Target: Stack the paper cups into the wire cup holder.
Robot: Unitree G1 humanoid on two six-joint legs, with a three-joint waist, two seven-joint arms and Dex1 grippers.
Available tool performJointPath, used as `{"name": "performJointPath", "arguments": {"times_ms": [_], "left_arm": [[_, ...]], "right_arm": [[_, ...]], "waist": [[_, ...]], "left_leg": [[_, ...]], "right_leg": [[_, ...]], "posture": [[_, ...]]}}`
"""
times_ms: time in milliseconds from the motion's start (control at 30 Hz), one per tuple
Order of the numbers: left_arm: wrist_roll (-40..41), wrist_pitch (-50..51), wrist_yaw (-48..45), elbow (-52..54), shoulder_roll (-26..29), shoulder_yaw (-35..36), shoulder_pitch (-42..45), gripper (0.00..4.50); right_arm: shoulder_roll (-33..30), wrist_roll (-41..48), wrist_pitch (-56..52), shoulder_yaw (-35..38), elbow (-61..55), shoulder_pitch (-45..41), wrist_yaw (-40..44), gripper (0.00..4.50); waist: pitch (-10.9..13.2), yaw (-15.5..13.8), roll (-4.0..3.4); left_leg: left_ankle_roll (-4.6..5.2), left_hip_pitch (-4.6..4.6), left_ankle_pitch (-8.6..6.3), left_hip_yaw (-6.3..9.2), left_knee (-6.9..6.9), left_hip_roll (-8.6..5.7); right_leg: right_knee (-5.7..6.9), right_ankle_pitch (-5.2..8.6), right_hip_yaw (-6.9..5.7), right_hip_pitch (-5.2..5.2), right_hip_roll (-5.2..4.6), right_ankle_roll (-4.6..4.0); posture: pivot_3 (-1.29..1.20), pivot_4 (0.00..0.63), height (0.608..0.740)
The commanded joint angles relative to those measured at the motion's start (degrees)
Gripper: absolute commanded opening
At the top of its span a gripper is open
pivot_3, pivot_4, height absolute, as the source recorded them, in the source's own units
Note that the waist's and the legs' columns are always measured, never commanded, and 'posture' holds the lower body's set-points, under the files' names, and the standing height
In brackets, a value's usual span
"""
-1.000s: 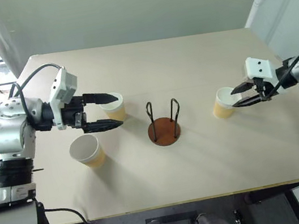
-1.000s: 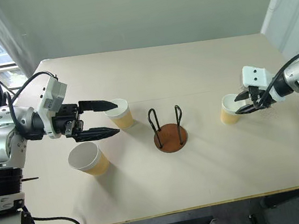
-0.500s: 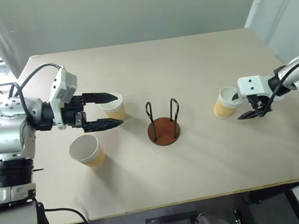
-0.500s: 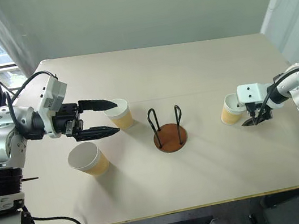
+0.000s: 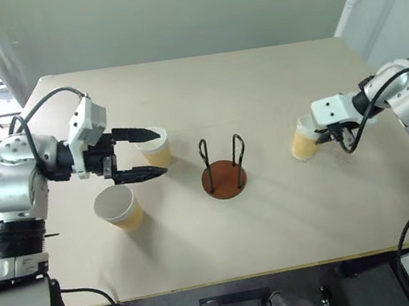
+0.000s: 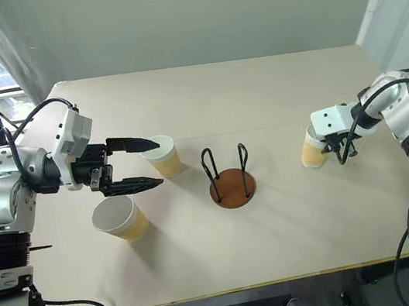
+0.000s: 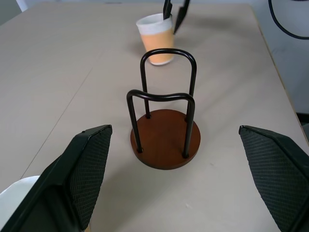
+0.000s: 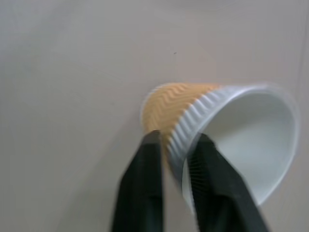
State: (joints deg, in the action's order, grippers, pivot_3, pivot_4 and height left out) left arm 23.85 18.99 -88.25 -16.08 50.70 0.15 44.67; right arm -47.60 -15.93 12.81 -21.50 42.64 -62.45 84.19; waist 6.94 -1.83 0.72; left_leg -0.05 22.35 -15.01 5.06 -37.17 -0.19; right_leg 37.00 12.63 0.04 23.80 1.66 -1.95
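The wire cup holder (image 5: 223, 169), a round reddish-brown disc with two thin black wire loops standing up from it, sits mid-counter (image 5: 258, 97) and holds no cup. Three tan-yellow paper cups with white insides stand around it. The right cup (image 5: 304, 141) is pinched at its rim by the right claw (image 8: 175, 159), one finger inside, one outside. The far-left cup (image 5: 155, 146) stands below and beside the spread fingers of the left claw (image 5: 142, 154). The near-left cup (image 5: 118, 206) stands alone.

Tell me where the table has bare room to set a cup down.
Bare table runs along the far side behind the wire cup holder, and along the near edge in front of it. Crowded: two paper cups by the left gripper, and the right gripper shut on the third cup's rim.
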Motion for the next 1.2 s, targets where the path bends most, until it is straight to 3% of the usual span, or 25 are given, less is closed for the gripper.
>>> {"name": "performJointPath", "arguments": {"times_ms": [33,433,667,967,1200], "left_arm": [[-0.81,-2.3,-0.55,-0.23,0.53,0.61,-0.1,4.5],[-3.37,-8.49,-3.76,-8.3,-0.69,-1.0,3.05,4.5],[-2.14,-10.92,-4.25,-12.69,-1.88,-3.79,6.68,4.5],[0.13,-13.92,-4.25,-18.05,-2.32,-9.81,10.63,4.5],[0.66,-15.91,-4.25,-21.55,-3.33,-12.25,12.79,4.5]], "right_arm": [[-0.94,0.33,0.71,0.4,-1.62,-1.33,2.39,0.05],[-2.25,6.95,-11.67,3.77,-21.54,-0.16,8.26,0.05],[-1.72,11.97,-22.6,3.92,-32.31,-4.36,8.31,0.05],[-0.57,16.7,-32.82,3.08,-34.97,-11.86,8.31,0.05],[4.48,19.89,-41.62,2.63,-40.89,-13.21,6.94,0.05]], "waist": [[0.0,-0.01,0.0],[0.04,0.06,-0.07],[0.08,0.11,-0.13],[0.1,0.12,-0.16],[0.11,0.16,-0.18]], "left_leg": [[0.0,0.01,0.0,0.0,0.0,0.0],[-0.31,0.08,0.18,0.0,0.01,0.01],[-0.38,0.16,0.22,-0.01,-0.01,0.01],[-0.42,0.33,0.26,0.01,-0.01,0.01],[-0.45,0.42,0.31,0.02,-0.01,0.01]], "right_leg": [[0.0,0.0,0.0,0.0,0.0,0.0],[-0.02,0.0,0.0,0.05,0.0,-0.01],[-0.06,-0.01,0.0,0.1,0.0,-0.01],[-0.08,0.0,0.0,0.25,0.0,-0.01],[-0.08,0.0,-0.02,0.32,0.0,-0.01]], "posture": [[0.0,0.15,0.74],[0.0,0.15,0.74],[0.0,0.15,0.74],[0.0,0.15,0.74],[0.0,0.15,0.74]]}}
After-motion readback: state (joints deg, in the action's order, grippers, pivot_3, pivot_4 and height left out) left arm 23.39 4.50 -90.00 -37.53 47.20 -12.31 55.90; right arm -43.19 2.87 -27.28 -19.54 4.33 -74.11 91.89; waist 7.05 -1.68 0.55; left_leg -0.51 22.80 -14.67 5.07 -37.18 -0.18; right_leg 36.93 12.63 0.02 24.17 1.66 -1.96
